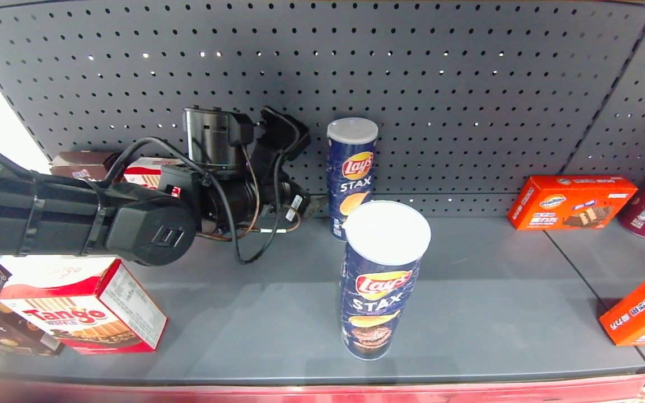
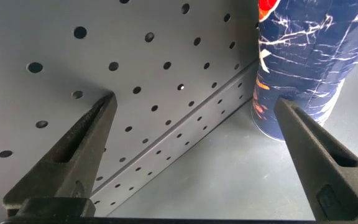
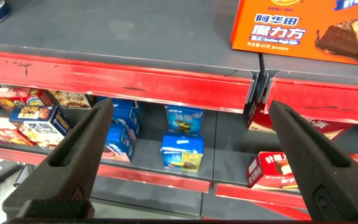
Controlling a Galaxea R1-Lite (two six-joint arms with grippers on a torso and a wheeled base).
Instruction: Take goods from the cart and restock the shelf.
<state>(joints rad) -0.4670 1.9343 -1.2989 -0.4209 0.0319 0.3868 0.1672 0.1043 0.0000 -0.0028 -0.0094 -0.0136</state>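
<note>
Head view: two chip cans upright on the grey shelf (image 1: 496, 313), rear chip can (image 1: 352, 176) against the pegboard and front chip can (image 1: 381, 280) near the shelf edge, both judged already stocked; the left claw (image 1: 305, 206) is just beside the rear one, with any further cart goods yet to fetch. Left wrist view adds the grip state: left claw spread wide, holding nothing, rear chip can standing just outside one finger. Right wrist view adds the right claw (image 3: 190, 104), wide open and empty, before the red shelf edge (image 3: 123, 74) and the lower shelves' boxed biscuits (image 3: 182, 152).
</note>
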